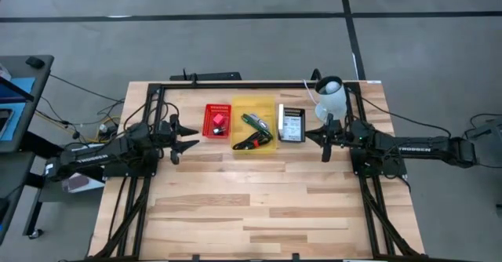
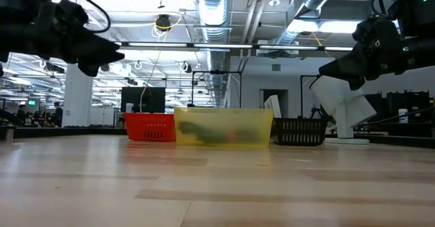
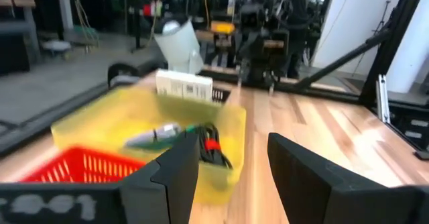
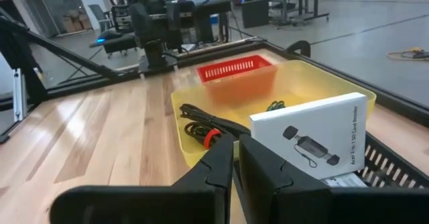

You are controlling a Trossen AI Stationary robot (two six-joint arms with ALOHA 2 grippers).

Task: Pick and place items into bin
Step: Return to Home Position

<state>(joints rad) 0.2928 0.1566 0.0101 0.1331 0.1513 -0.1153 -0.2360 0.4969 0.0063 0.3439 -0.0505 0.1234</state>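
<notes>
Coiled black-and-red cable (image 1: 249, 143) and bundled green cable lay inside the translucent yellow plastic bin (image 1: 255, 100). The left gripper (image 1: 194, 136) hung partly open, apart from the bin on its left. The right gripper (image 1: 308, 134), fingers closed and empty, hung to its right.

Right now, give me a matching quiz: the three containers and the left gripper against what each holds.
Column A:
1. red bin
2. yellow bin
3. black basket
4. left gripper

Column B:
a. white box
b. nothing, fingers open
c. black-and-red cable
d. pink-red piece

Pairs: 1-d, 2-c, 3-a, 4-b.

The right gripper hangs beside the black basket.
</notes>
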